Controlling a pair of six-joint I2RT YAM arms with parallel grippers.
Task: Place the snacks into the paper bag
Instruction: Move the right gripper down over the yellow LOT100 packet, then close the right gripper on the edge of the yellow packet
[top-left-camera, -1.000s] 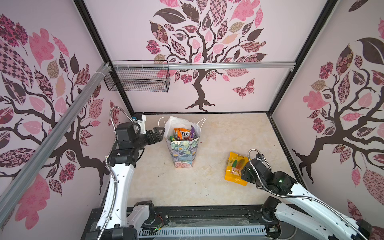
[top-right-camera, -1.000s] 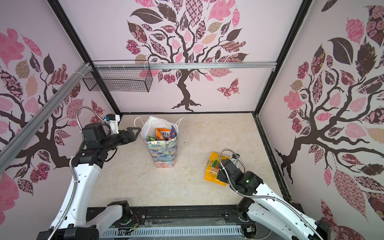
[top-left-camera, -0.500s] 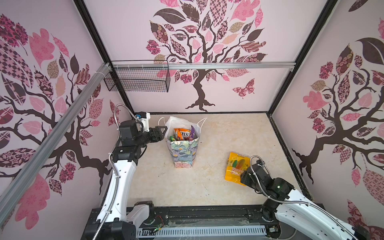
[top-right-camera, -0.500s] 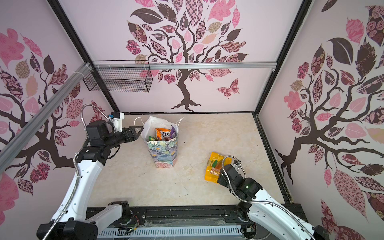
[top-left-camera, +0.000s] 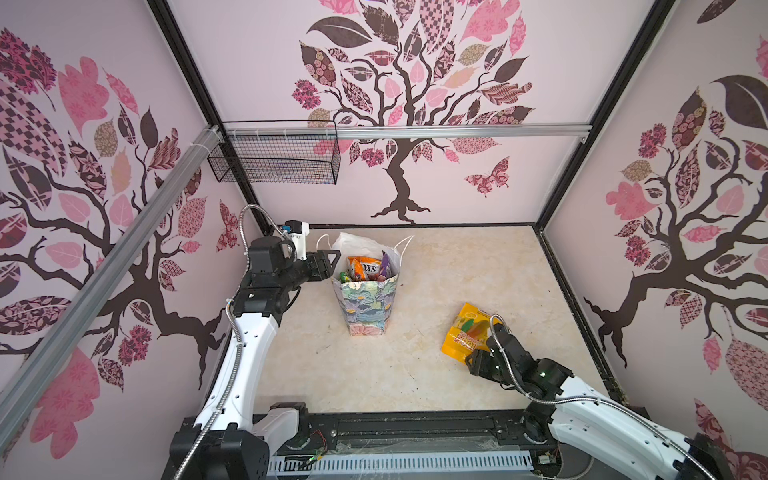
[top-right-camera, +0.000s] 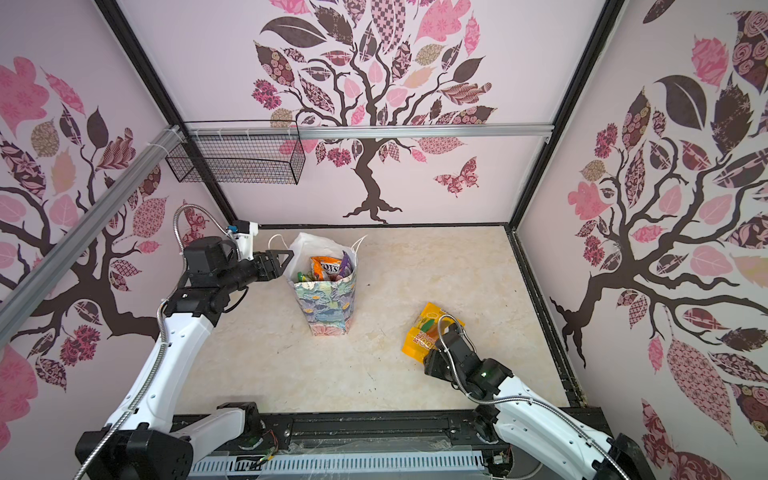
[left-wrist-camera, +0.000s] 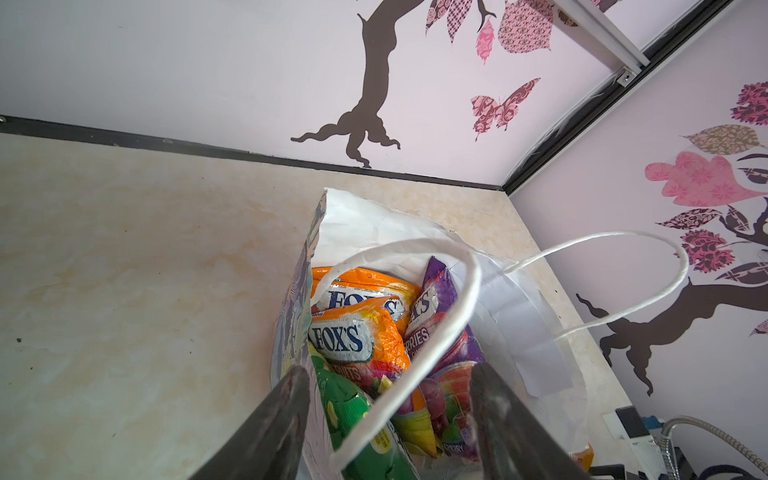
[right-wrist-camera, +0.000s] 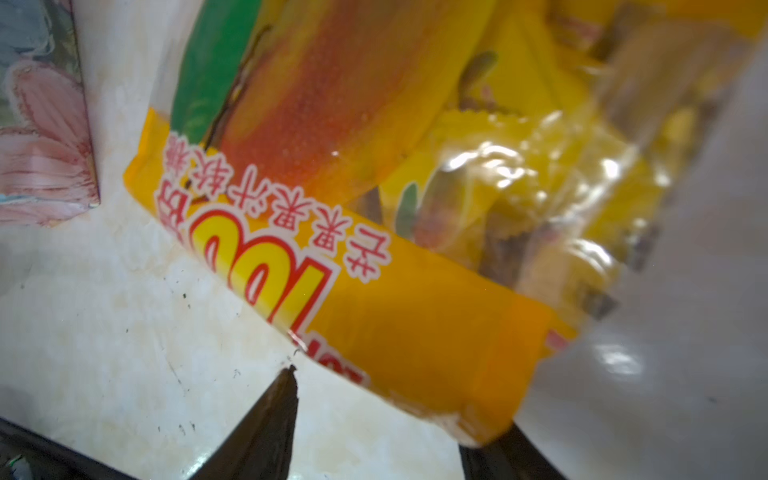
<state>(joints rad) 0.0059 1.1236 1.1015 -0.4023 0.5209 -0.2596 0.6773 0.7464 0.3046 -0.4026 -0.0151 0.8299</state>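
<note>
Clock: 12 is the back wall with the tree trunk, as in both top views.
Leftover snack: flat glossy yellow-orange plastic snack packet (top-left-camera: 465, 332), lying on the cream marble-look tabletop (top-left-camera: 415, 386) at roughly 4 o'clock from the tall floral blue-green paper bag (top-left-camera: 365, 309), well apart from it.
Long axis: runs about 1 to 7, so a corner faces the right arm.
Right gripper (top-left-camera: 471, 356): sits right at the packet's 5 o'clock, with the packet off at its 11. Jaws are part-way open. In the right wrist view one finger (right-wrist-camera: 270, 424) is just off the packet edge over bare table, and the other shows dark under the packet's corner. Nothing pinched that I can see.
Nearer arm: the right one, easily.
Left gripper (top-left-camera: 332, 259): up at the bag's 9 o'clock rim, jaws apart, with the white cord handle (left-wrist-camera: 473, 286) looping between them, not clamped.
In the bag: orange FOX'S packet (left-wrist-camera: 357, 336), purple packet (left-wrist-camera: 436, 328) and green packet (left-wrist-camera: 353, 415), standing up near the rim.
In the way: I reckon the tall rim and that floppy handle across the mouth. The carry goes towards 10 o'clock and up.
Off to the side: black wire basket (top-left-camera: 274, 166) on the back wall, no bother.
</note>
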